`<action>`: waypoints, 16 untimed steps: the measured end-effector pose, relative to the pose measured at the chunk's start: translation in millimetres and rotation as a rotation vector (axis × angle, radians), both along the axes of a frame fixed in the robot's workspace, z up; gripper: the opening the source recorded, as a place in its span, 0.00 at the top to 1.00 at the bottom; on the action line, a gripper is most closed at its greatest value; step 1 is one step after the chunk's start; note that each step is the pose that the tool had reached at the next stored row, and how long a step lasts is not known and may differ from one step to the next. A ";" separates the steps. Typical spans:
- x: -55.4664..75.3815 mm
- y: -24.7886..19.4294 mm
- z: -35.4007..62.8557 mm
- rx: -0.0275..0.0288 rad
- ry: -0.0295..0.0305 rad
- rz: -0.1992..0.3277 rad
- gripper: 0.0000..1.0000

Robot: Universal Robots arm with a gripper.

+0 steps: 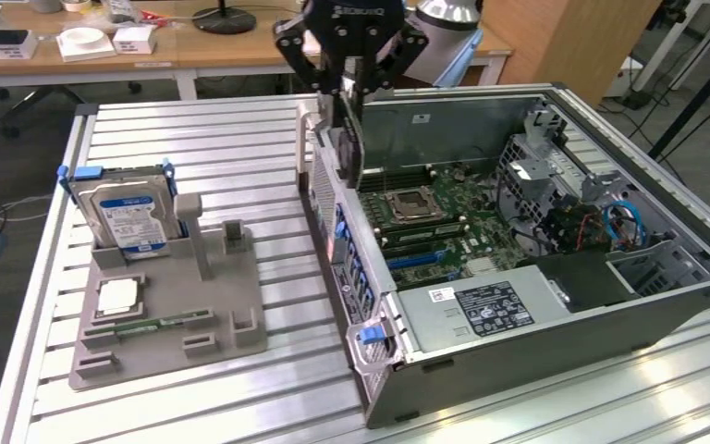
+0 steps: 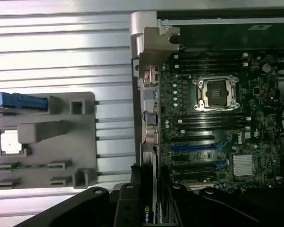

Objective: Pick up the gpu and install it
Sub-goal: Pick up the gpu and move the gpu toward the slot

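The hand point(image 1: 355, 85) hangs at about 12 o'clock in the exterior view. It is clenched on the gpu point(image 1: 347, 139), which it grips by its upper edge so that the dark card hangs upright, thin side toward the camera. The card sits over the rear wall of the open computer case point(image 1: 540, 356); whether it touches that wall cannot be told. The case lies on its side on the ribbed metal surface point(image 1: 207, 139) and takes up the exterior view from the centre out to 4 o'clock. Inside it the green motherboard point(image 1: 454, 227) faces up, with the bare processor socket point(image 1: 410, 205) just toward 4 o'clock of the card's lower end and a labelled power supply point(image 1: 484, 307) nearer the camera. In the wrist view the card runs edge-on between the hand's dark fingers point(image 2: 128, 210), in line with the motherboard's rear edge. At 8 o'clock in the exterior view, well apart from the hand, a grey fixture point(image 1: 226, 310) holds a blue-labelled hard drive point(image 1: 133, 217) standing upright, a flat processor chip point(image 1: 121, 296) and a slim green memory stick point(image 1: 145, 326).
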State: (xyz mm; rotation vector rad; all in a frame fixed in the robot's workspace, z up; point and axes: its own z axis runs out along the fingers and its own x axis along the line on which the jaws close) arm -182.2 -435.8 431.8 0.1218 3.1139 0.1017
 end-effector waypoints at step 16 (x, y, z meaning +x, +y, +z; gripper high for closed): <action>72.0 5.0 0.0 0.0000 0.0000 0.000 0.74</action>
